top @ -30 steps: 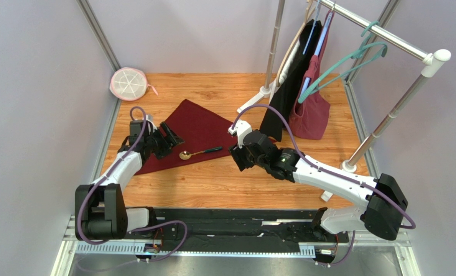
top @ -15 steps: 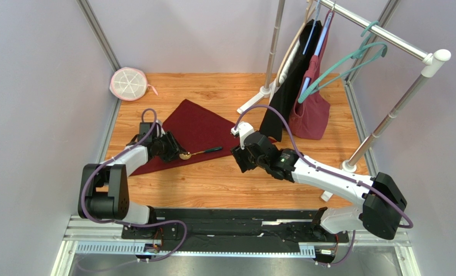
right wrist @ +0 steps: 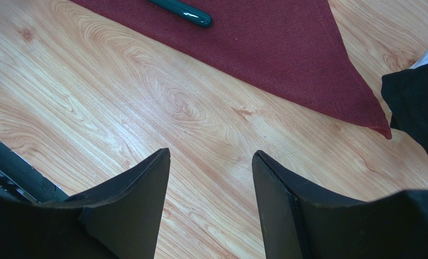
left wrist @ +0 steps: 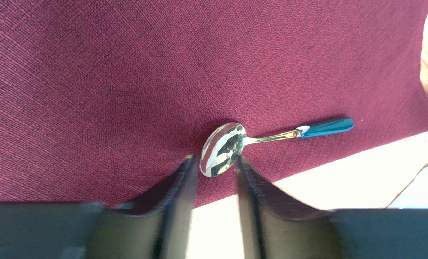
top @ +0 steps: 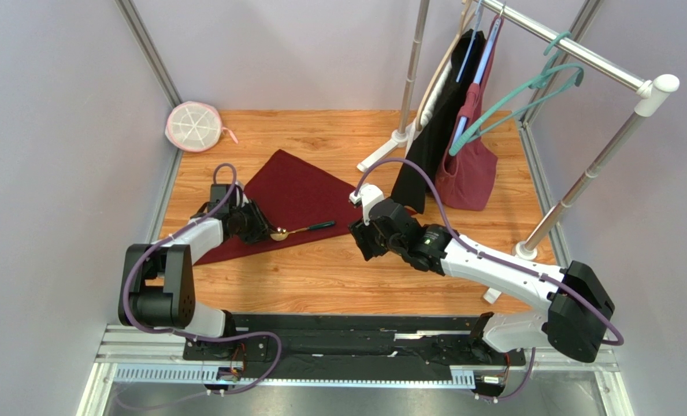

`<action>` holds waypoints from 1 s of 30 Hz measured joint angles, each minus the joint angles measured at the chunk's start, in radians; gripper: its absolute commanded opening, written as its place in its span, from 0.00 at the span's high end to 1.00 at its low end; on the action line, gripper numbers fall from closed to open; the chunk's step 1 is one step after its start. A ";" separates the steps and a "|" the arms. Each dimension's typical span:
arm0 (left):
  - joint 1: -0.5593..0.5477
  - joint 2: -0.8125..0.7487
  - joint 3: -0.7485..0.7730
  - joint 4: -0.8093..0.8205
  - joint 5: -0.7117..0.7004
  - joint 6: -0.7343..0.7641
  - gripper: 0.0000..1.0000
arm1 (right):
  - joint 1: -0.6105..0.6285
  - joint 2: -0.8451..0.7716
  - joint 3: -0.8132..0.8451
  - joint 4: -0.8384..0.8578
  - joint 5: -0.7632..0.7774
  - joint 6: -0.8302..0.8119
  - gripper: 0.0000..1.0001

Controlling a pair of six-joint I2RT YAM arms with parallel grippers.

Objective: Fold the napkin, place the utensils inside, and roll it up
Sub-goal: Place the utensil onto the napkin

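The left end effector (left wrist: 216, 162) has dropped, narrowing around the stiff, slick spoon's (left wrist: 222, 150) 9 o'clock bowl, grip unclear; the right end effector (right wrist: 210, 156) is spread.

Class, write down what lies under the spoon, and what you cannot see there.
The spoon lies wholly on the maroon napkin, near one edge. The cloth directly beneath it is covered. So is the wooden table under the napkin, which shows only beyond the cloth.
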 measured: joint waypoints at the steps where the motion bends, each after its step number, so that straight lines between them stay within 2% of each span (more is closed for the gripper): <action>1: 0.000 0.000 0.002 -0.002 -0.001 0.003 0.63 | 0.000 -0.001 0.000 0.000 -0.001 0.000 0.38; 4: 0.000 0.004 0.011 -0.006 -0.005 0.004 0.63 | 0.000 -0.005 -0.001 0.000 -0.002 0.001 0.39; 9: -0.002 0.018 0.029 -0.011 -0.013 0.007 0.69 | 0.000 -0.021 -0.005 0.000 -0.003 0.004 0.39; 16: -0.005 0.026 0.042 -0.029 -0.023 0.013 0.84 | 0.000 -0.061 -0.022 0.001 -0.002 0.007 0.38; 20: -0.005 0.026 0.043 -0.037 -0.026 0.021 0.88 | 0.000 -0.075 -0.040 0.000 -0.002 0.007 0.39; 22: -0.005 0.027 0.044 -0.038 -0.027 0.023 0.96 | 0.000 -0.081 -0.047 0.001 -0.002 0.007 0.39; 24: -0.005 0.028 0.046 -0.042 -0.027 0.025 0.97 | 0.000 -0.086 -0.053 -0.002 -0.002 0.007 0.39; 27: -0.005 0.028 0.047 -0.044 -0.025 0.027 0.93 | 0.000 -0.088 -0.055 -0.003 0.003 0.008 0.38; 30: -0.005 0.014 0.047 -0.046 -0.023 0.030 0.65 | 0.000 -0.072 -0.050 -0.002 0.010 0.010 0.39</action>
